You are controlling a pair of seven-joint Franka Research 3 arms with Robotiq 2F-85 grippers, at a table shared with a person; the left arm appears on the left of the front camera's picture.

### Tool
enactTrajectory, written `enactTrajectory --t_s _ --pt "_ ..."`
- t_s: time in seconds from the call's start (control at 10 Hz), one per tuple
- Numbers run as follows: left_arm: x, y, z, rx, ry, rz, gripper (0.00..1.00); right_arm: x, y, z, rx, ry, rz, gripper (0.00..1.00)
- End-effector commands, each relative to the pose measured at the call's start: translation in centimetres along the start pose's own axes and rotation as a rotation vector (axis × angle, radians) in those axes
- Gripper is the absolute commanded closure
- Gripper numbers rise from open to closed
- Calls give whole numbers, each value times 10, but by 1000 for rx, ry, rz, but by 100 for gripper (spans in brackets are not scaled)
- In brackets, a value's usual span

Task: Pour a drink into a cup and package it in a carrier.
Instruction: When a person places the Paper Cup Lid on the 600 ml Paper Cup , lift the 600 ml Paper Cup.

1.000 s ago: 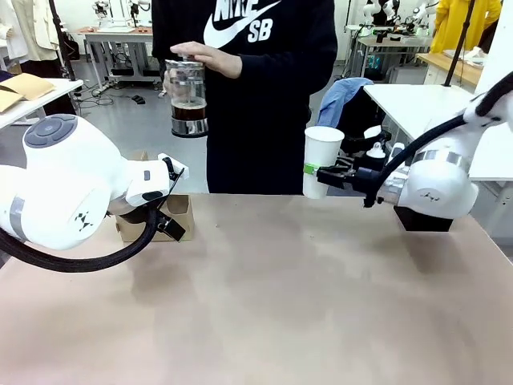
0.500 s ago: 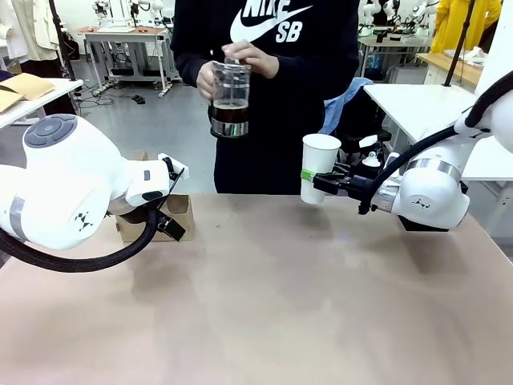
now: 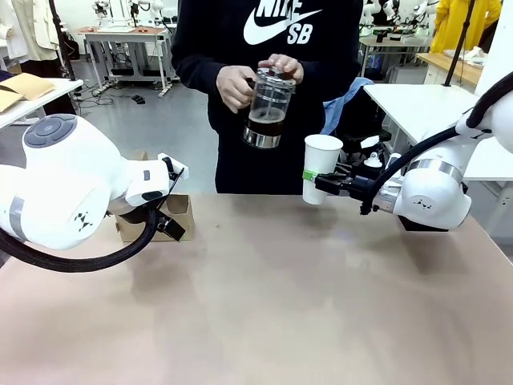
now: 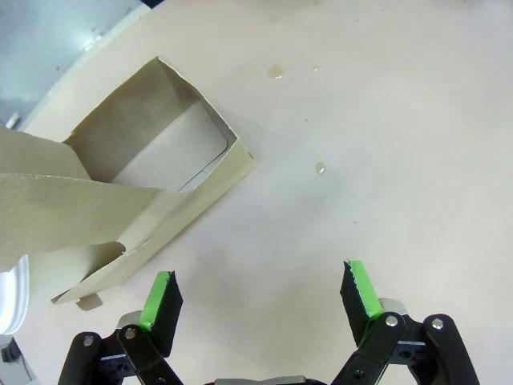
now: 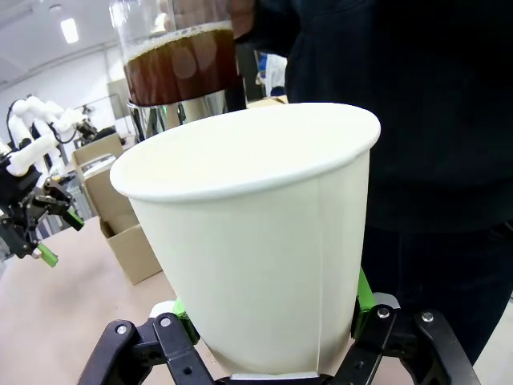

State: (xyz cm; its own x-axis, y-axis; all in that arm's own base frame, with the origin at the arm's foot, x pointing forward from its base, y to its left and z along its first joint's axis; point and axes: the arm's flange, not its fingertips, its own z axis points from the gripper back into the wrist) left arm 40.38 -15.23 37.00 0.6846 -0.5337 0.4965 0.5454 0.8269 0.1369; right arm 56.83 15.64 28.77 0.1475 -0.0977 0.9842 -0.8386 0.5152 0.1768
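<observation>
- The carrier (image 3: 181, 210) sits at the far left of the counter (image 3: 280, 305), close to its far edge and partly hidden behind the left arm.
- In the left wrist view, the left gripper (image 4: 260, 290) hangs over bare counter just beside the carrier's long wall. Its jaws are spread wide with nothing between them, and one green pad (image 4: 163, 295) is near the cardboard edge but not touching it.
- Two small wet spots (image 4: 320, 168) lie on the counter beyond the jaws. The surface there is otherwise open.
- The middle and near side of the counter are bare from edge to edge.
- The person's hands (image 3: 234, 87) hold the glass jug (image 3: 267, 108) in the air past the far edge, tilted toward the cup. The dark drink (image 3: 264, 125) fills its lower part.
- The jug's metal base is just left of the cup's rim, with a gap between them.
- The cup (image 3: 321, 167) is upright and clear of the counter, above its far edge.
- The right gripper (image 5: 271, 314) has its jaws closed on the cup's lower half, with a green pad on each side.
</observation>
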Motion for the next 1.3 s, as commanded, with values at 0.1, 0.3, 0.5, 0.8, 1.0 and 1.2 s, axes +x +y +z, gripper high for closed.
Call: enactTrajectory --t_s 0.1,0.3,0.5,0.8,1.0,1.2 --pt "0 0 1 -1 -1 1 0 0 2 -2 3 -1 -3 19" --pt "0 0 1 -1 -1 1 0 0 2 -2 3 -1 -3 19" --pt "0 0 1 -1 -1 1 0 0 2 -2 3 -1 -3 19" --pt "0 0 1 -1 -1 1 0 0 2 -2 3 -1 -3 19" --pt "0 0 1 -1 -1 1 0 0 2 -2 3 -1 -3 19" --pt "0 0 1 -1 -1 1 0 0 2 -2 3 -1 -3 19"
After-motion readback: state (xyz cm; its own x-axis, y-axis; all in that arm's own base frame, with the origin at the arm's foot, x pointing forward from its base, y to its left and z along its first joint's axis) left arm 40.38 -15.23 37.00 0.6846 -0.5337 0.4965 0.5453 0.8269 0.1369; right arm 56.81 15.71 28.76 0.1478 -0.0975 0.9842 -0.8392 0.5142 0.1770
